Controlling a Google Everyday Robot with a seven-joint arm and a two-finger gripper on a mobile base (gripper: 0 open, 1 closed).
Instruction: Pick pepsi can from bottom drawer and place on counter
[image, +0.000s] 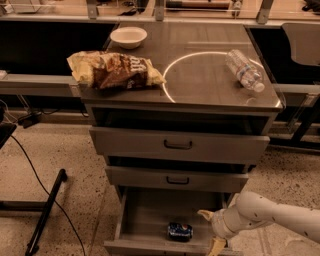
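Observation:
The pepsi can (180, 231) is small and blue and lies on its side near the front of the open bottom drawer (145, 215). My gripper (210, 230) hangs at the drawer's right side, just right of the can and not touching it. Its two tan fingers (205, 214) are spread apart with nothing between them. The white arm reaches in from the lower right. The counter (200, 82) is the cabinet's flat grey-brown top, marked with a thin white circle.
On the counter lie a crumpled chip bag (114, 70) at the left, a white bowl (128, 36) at the back left and a clear water bottle (244, 70) at the right. Two shallower drawers (178, 145) sit above the open one. A black cable and stand (45, 210) cross the floor at the left.

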